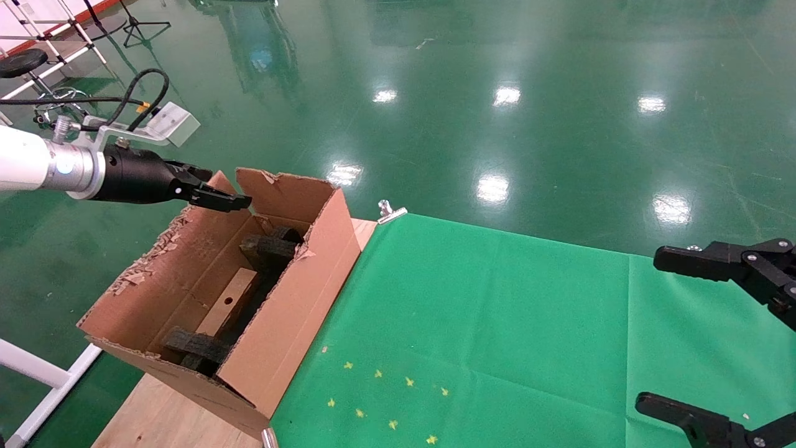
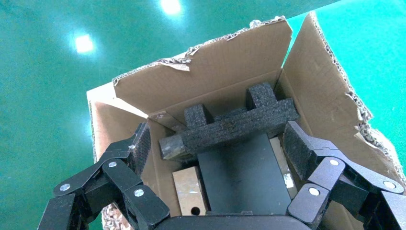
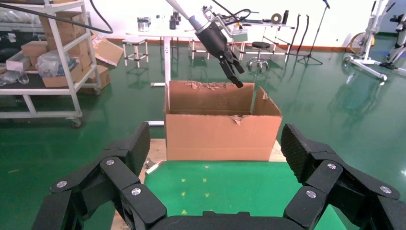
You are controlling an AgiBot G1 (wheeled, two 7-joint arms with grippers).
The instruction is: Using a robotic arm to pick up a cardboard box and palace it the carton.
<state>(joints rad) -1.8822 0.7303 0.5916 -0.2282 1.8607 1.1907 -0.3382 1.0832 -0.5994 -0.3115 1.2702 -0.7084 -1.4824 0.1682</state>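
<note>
I see the green floor point(image 1: 559, 74) filling the far half of my head view, and nearer, the table with its green cloth point(image 1: 497, 323) and a strip of bare wood point(image 1: 161, 417) at its left edge. On that wood sits the carton point(image 1: 292, 298), long and open-topped, its torn flaps ragged along the left side. Inside it, black foam blocks point(image 1: 270, 246) cross the far end and another block point(image 1: 196, 345) crosses the near end. The cardboard box point(image 1: 230, 302) lies down in the carton between those foam pieces, its round hole facing up. My robotic arm point(image 1: 37, 165) reaches in from the left, and its left gripper point(image 1: 227, 200) hovers above the carton's far left corner, fingers spread apart and holding nothing. The right gripper point(image 1: 715, 336) hangs at the right edge over the cloth, its fingers also wide apart. Small yellow marks point(image 1: 385, 398) dot the near cloth, and a metal clip point(image 1: 390, 211) pins its far corner.
</note>
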